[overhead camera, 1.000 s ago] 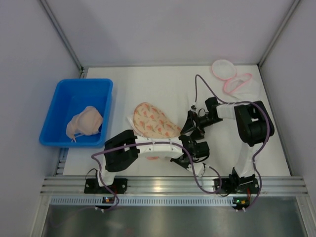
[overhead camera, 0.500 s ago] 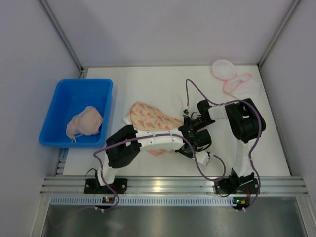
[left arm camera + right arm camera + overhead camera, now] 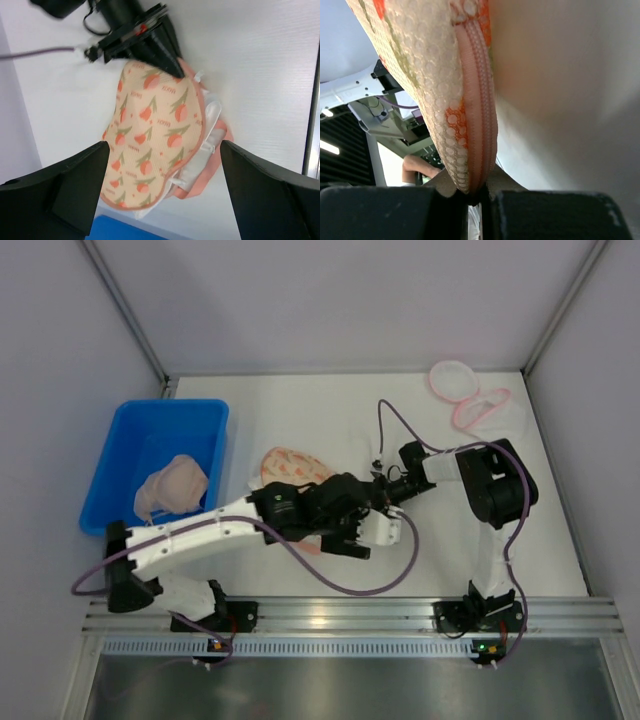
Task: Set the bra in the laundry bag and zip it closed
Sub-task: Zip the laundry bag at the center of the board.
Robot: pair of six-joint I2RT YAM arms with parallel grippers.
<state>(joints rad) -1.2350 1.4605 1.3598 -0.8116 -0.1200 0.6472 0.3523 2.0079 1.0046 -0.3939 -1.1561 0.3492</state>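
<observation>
At the near edge, the left arm is seen reaching from its base across to the middle of the table point(image 3: 320, 410). There the left claw point(image 3: 345, 532) is held above the laundry bag point(image 3: 288, 464) and clear of it. Its fingers point(image 3: 75, 185) are spread as wide as they go, one to each side of the bag, and nothing is held between them. The bag is noted lying flat on the white table, near its centre, with its flowered mesh cover uppermost. The bra point(image 3: 209, 150) is made out as white fabric tucked under that cover. Its edge shows along one side, above a coral rim, so the bag is not closed there. How much of the bra is inside cannot be told. Just beyond, the right claw point(image 3: 384, 490) is found closed tight on the pointed end of the bag. In the right wrist view the pink zipper point(image 3: 477, 100) is seen running down into the pinched fingers point(image 3: 380, 210), with the mesh gripped at that seam. To the left, well apart from the bag, a blue bin point(image 3: 150, 412) is recorded with a crumpled beige garment point(image 3: 172, 488) inside it. At the far right corner of the table, two pale pink round items point(image 3: 465, 395) are observed lying together; what they are cannot be told.
</observation>
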